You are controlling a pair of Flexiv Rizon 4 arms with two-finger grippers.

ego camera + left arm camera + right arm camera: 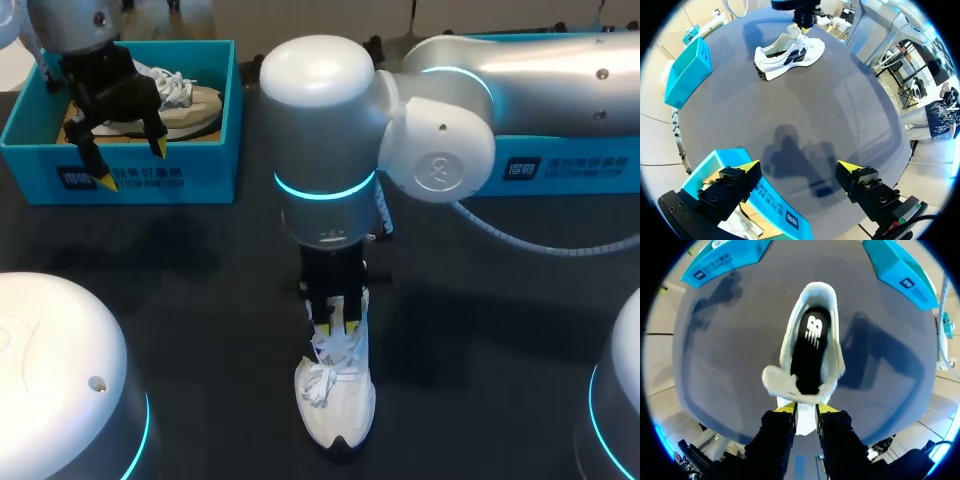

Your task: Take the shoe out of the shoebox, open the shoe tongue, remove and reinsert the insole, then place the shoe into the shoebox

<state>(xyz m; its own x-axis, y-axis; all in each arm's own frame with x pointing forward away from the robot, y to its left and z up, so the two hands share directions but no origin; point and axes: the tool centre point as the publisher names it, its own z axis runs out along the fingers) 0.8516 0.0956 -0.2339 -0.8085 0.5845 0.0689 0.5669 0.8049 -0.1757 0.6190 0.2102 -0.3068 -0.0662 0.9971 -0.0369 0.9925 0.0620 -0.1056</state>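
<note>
Shoe (335,400) is out on the dark table (200,300), well apart from the blue shoebox (150,180), and you can see the black insole (810,340) down inside it. Your right claw (806,410) is squeezed narrow on the tongue (785,385), one finger on each side, just by the laces. Your left claw (799,167) hangs spread wide over the shoebox's front wall, gripping nothing, with a second shoe (190,100) lying in that box.

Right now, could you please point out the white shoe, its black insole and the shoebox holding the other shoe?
white shoe (338,415): head view, on its toe.
black insole (811,352): right wrist view, on its middle.
shoebox (180,178): head view, on its front wall.
</note>
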